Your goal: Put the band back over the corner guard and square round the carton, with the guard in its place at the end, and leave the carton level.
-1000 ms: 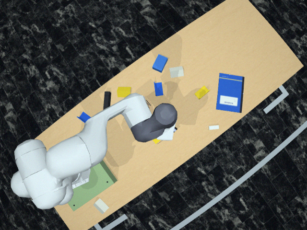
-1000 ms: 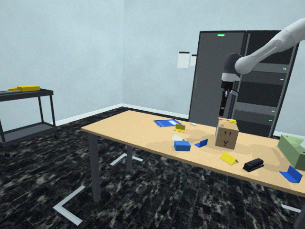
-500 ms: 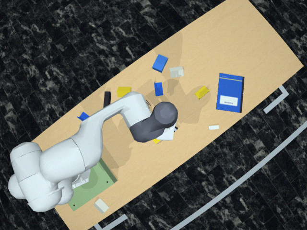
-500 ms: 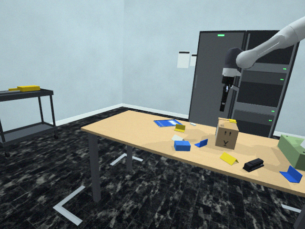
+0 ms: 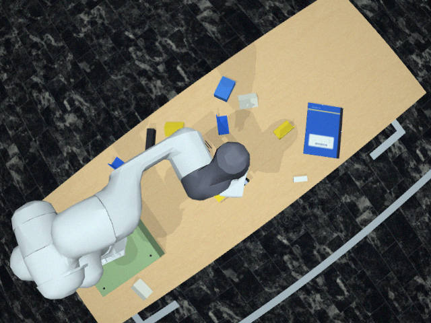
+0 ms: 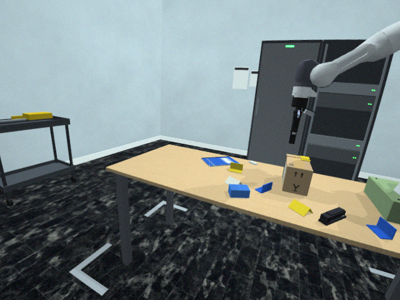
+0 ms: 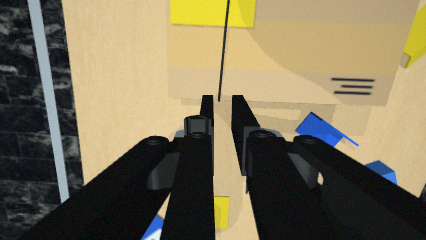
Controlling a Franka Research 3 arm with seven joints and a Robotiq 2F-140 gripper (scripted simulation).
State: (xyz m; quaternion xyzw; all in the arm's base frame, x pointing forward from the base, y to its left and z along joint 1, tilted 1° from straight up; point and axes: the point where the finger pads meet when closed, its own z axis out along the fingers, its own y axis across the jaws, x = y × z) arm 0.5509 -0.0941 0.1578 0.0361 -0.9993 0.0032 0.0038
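Our gripper (image 7: 220,107) hangs above the carton (image 6: 297,174), fingers nearly closed with a small gap and nothing between them. The carton sits mid-table, level, yellow guard (image 6: 305,158) on its top corner nearer the table's far long edge, the thin band (image 7: 223,50) crossing it; squaring likely remains.
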